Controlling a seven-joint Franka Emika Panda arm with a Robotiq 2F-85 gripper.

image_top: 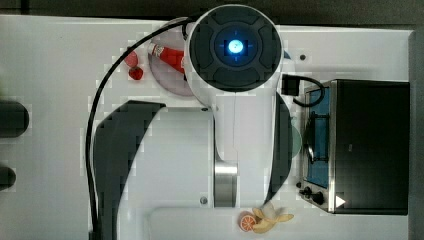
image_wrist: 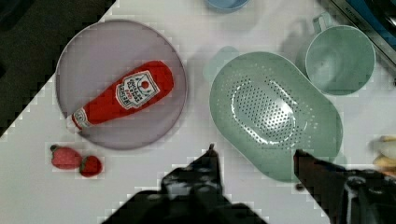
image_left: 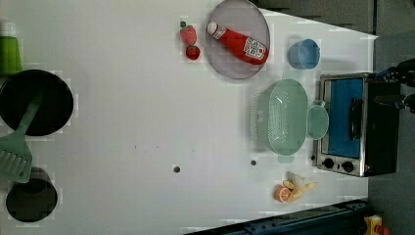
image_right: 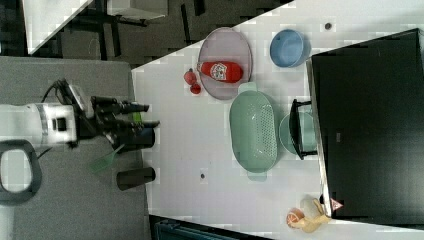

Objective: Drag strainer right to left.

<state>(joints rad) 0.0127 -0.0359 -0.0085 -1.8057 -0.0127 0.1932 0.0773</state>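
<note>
Strainer [image_left: 283, 117] sat on the white table [image_left: 122, 98], its perforated oval bowl facing up, with nothing gripping it. Going across the left view from its left: a black pan [image_left: 35, 103] with a pale green spatula [image_left: 17, 147] lay at the far edge, with a dark cup [image_left: 30, 198] below it in that view. Farther along came two strawberries [image_left: 190, 41] just beside a grey plate [image_left: 237, 39] carrying a red ketchup bottle [image_left: 239, 43]. The strainer lay just past that plate, towards the left view's right and lower. Touching or nearly touching its far rim stood a pale green cup [image_left: 317, 122], and beyond that a toaster oven [image_left: 355, 125]. A blue bowl [image_left: 303, 54] stood near the oven's upper corner in the left view, and an orange slice and banana [image_left: 292, 191] lay below the strainer.

In the wrist view the gripper [image_wrist: 254, 156] hung above the table with its fingers spread fairly wide and empty, the strainer's [image_wrist: 275, 114] rim lying between and beyond the fingertips [image_wrist: 211, 151].
</note>
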